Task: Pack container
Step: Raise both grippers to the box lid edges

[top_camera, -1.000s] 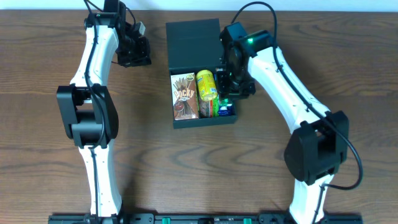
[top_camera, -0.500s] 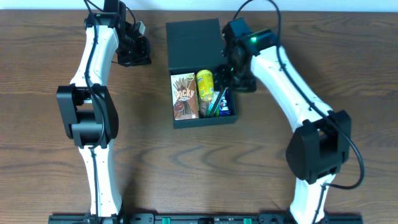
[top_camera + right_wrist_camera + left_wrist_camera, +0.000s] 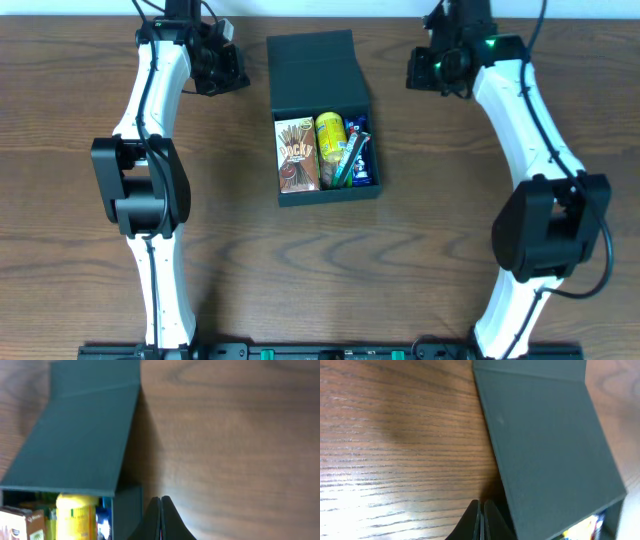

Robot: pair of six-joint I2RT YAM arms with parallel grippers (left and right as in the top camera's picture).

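The dark container [image 3: 330,194] stands at the middle of the table, its flap lid [image 3: 316,75] open toward the far side. Inside lie a Pocky box [image 3: 297,155], a yellow packet [image 3: 331,137] and green and blue packets [image 3: 356,160]. My left gripper [image 3: 236,76] is shut and empty just left of the lid; its wrist view shows the tips [image 3: 481,505] beside the lid [image 3: 550,445]. My right gripper [image 3: 418,72] is shut and empty, well right of the lid. In its view the tips [image 3: 160,500] hang right of the container wall [image 3: 126,510], and the yellow packet [image 3: 75,515] shows below the lid [image 3: 80,445].
Brown wooden table [image 3: 420,260] all round the container. Both arm bases stand at the near edge, left [image 3: 150,200] and right [image 3: 540,235]. A pale wall strip runs along the far edge of the table.
My right gripper rose out of the container's right side, leaving the green and blue packets inside, swung to the far right and shut. The left gripper shifted slightly toward the far edge.
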